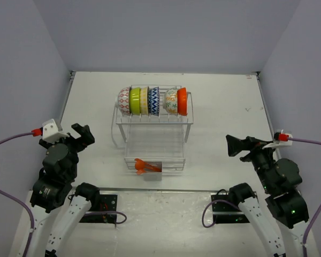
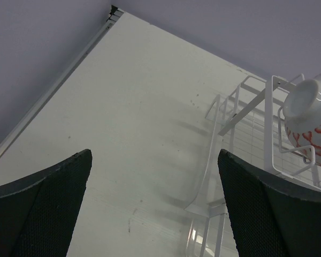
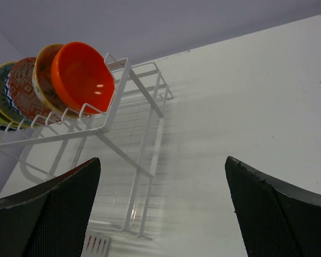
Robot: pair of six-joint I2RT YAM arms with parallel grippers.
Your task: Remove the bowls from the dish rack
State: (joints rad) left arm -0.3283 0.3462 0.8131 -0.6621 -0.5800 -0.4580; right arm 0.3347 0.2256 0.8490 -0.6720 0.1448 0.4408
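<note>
I see six bowls standing on edge in a row on the upper shelf of the white wire dish rack, mid-tabletop. My left hand hangs released, off to the rack's left, and the red-patterned bowl is the one nearest it. My right hand is likewise spread and empty, well right of the rack, facing the plain orange bowl.
</note>
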